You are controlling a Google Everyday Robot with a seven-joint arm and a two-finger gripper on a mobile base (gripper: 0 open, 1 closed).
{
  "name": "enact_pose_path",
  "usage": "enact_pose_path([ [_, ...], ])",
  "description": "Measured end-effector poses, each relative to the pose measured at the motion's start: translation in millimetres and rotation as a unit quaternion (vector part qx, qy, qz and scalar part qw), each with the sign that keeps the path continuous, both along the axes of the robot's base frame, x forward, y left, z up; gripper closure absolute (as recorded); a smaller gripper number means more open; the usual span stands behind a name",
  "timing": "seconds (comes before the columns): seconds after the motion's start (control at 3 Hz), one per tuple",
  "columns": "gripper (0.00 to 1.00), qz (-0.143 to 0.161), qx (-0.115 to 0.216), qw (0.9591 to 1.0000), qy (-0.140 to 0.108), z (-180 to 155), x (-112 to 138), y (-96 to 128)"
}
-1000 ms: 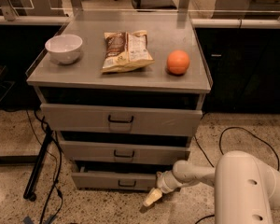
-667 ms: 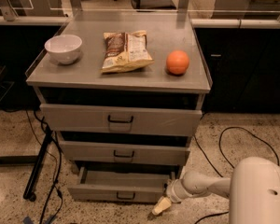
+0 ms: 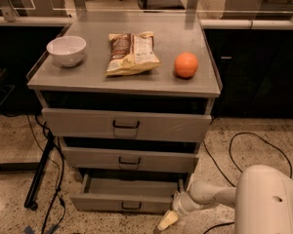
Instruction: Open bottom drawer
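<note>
The bottom drawer (image 3: 123, 203) is the lowest, shortest grey front of three, with a small dark wire handle (image 3: 131, 206). It stands pulled out, and its shallow tray body shows behind the front. My gripper (image 3: 167, 221) is low at the drawer's right front corner, just above the floor, at the end of my white arm (image 3: 210, 195). Its pale yellow fingertips (image 3: 166, 222) point down and left, beside the drawer front and not on the handle.
The grey cabinet top (image 3: 88, 79) bears a white bowl (image 3: 66, 50), a chip bag (image 3: 132, 52) and an orange (image 3: 186, 65). The top drawer (image 3: 126, 125) and middle drawer (image 3: 129, 160) are pushed in. Black cables (image 3: 254, 145) lie on the floor at right; a dark stand leg (image 3: 39, 177) at left.
The bottom drawer has slid out towards the camera, showing its tray. My gripper has moved down and outward with the drawer's right corner.
</note>
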State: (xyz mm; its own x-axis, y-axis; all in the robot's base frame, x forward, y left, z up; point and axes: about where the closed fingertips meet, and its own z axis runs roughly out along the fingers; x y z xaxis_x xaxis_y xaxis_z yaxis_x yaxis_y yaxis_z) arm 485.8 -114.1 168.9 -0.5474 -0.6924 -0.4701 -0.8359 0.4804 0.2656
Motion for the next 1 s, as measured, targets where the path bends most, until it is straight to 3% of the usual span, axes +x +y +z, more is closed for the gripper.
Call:
enact_pose_path([
  [0.33, 0.00, 0.000, 0.000, 1.0000, 0.001, 5.1, -0.3, 0.1],
  [0.67, 0.00, -0.050, 0.001, 0.9987, 0.005, 30.3, -44.6, -33.2],
  [1.0, 0.00, -0.048, 0.006, 0.9988, 0.012, 26.6, -48.0, -30.9],
])
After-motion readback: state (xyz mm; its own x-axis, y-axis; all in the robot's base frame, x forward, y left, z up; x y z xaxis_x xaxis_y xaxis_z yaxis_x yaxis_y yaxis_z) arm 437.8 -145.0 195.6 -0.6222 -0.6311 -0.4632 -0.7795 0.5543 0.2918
